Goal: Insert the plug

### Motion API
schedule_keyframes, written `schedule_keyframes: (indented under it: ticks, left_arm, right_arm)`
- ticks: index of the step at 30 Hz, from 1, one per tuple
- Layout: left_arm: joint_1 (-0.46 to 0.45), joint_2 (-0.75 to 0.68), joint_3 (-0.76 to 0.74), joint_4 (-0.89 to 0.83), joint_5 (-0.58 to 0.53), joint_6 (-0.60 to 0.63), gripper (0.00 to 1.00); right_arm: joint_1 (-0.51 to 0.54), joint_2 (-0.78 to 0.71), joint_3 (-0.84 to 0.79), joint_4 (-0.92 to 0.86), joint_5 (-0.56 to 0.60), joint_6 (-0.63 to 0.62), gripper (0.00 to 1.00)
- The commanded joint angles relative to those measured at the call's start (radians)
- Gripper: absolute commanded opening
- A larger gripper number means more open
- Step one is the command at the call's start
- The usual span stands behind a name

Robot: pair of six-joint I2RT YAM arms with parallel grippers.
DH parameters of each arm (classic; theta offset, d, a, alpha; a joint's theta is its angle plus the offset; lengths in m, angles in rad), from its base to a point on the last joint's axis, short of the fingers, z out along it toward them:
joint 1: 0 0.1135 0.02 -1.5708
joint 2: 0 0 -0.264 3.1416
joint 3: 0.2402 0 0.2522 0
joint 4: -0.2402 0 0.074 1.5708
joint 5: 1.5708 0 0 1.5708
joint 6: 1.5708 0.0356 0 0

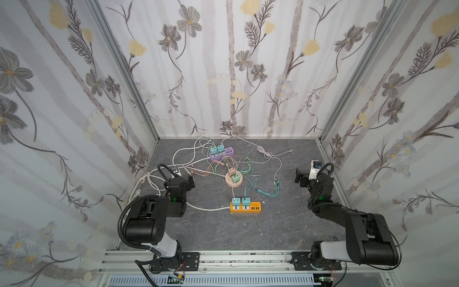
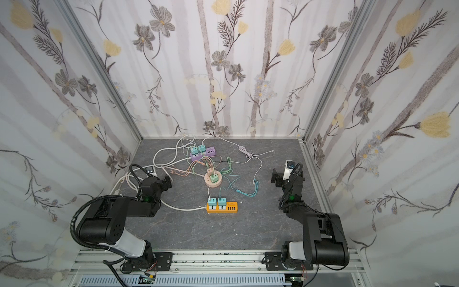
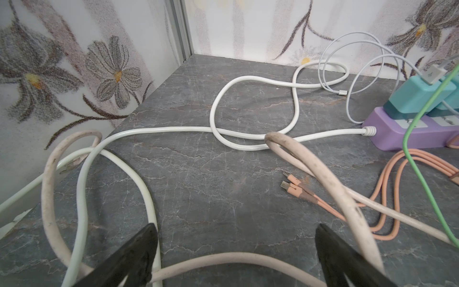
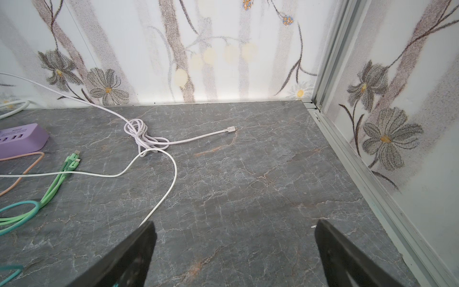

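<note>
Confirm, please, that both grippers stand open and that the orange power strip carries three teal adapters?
Not quite: the orange power strip carries two teal adapters, as both top views show. The left gripper and right gripper do stand open.

Matt veined-stone tabletop (image 1: 248, 231); glossy plastic orange power strip (image 1: 246, 208).

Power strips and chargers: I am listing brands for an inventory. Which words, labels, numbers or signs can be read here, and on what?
No text reads clearly enough to quote.
purple power strip: short dark print on its top face, too blurred to read.
white USB plug: a faint grey sign, too unclear to name.
orange power strip: any print is too small to tell in both top views.
</note>
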Motion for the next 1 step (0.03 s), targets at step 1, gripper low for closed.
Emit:
schedule_keyframes:
  ticks: [1]
  left_arm:
    - [0.001, 0.002, 0.003, 0.059, 0.008, 0.003, 1.0]
  right_arm:
    - [0.004, -0.001, 0.0, 0.043, 0.009, 0.0, 0.99]
